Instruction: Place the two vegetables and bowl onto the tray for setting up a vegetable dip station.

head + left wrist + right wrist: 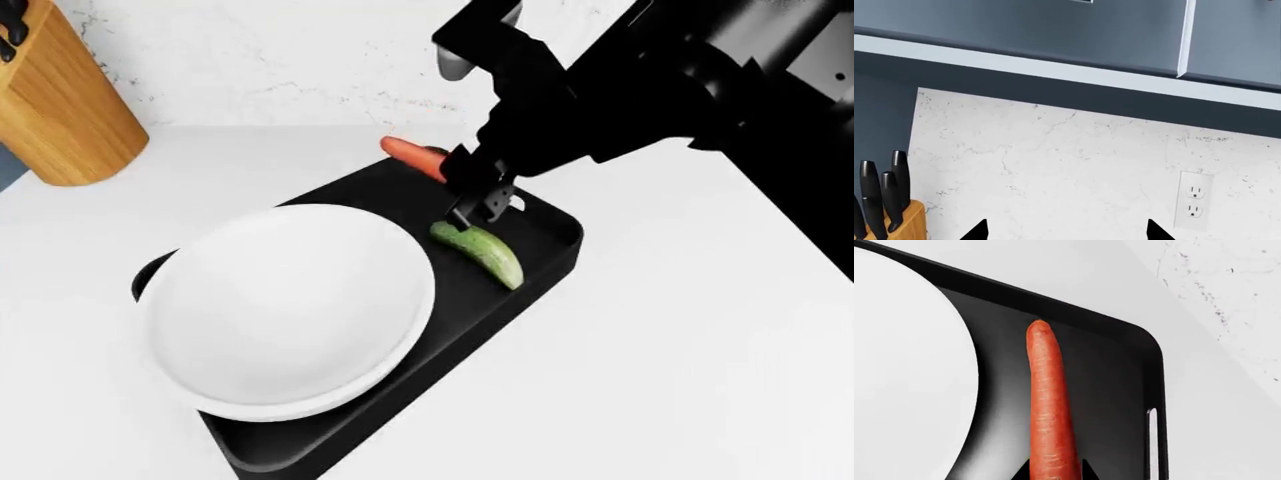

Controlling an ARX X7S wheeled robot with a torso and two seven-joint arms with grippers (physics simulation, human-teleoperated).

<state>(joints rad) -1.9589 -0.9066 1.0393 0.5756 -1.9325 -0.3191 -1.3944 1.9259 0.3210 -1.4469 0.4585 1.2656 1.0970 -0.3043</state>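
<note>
The right end effector [470, 190] hangs over the far end of the black tray [554, 262], its fingers nearly together around the thick end of the carrot [1049, 405]. In the right wrist view the carrot runs straight out from between the two fingertips, its pointed tip reaching toward the tray's far rim, and its body lies low over the tray floor; whether it rests on that floor cannot be told. In the head view the carrot's [415, 154] far end juts out past the tray edge just beyond the end effector. The cucumber [478, 252] lies on the tray floor directly below and just in front of this end effector, apart from its fingers. The white bowl [288, 310] sits on the tray to the near side of the end effector, filling most of the tray. The tray stands on the white tabletop [694, 330].

The left end effector [1066, 231] points at a marble wall with a socket [1194, 200], a knife block [901, 220] off to one side; its fingertips stand wide apart and hold nothing.
</note>
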